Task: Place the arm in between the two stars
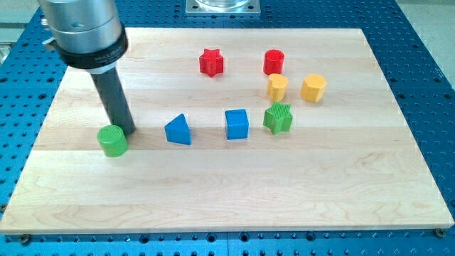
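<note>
A red star (211,62) lies near the view's top, centre. A green star (278,118) lies to the lower right of it, right of centre. My tip (126,131) is far to the view's left of both stars, touching or nearly touching the upper right side of a green cylinder (113,141). The dark rod rises from the tip to the arm's grey body at the view's top left.
A blue triangle (178,130) and a blue cube (237,124) lie between my tip and the green star. A red cylinder (274,62), a yellow block (277,87) and a yellow hexagon (313,87) sit at the upper right. The wooden board (227,199) rests on a blue perforated table.
</note>
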### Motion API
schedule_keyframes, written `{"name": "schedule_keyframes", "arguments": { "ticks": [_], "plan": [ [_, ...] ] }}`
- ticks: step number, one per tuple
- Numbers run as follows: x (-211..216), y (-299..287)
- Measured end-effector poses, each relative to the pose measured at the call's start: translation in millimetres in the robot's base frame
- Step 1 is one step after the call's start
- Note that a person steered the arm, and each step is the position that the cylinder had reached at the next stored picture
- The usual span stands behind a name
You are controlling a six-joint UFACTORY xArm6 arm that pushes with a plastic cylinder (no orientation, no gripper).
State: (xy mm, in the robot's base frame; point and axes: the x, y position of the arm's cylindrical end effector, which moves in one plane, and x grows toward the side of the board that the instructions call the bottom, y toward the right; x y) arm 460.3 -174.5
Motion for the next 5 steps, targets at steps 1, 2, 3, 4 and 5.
{"name": "schedule_keyframes", "arguments": {
  "ticks": [1,2,3,4,5],
  "plan": [
    [6.3,-47.0],
    [39.7,-62.1],
    [57.1,-61.1],
    [57.1,-60.8],
    [55.7,-49.7]
  ]
}}
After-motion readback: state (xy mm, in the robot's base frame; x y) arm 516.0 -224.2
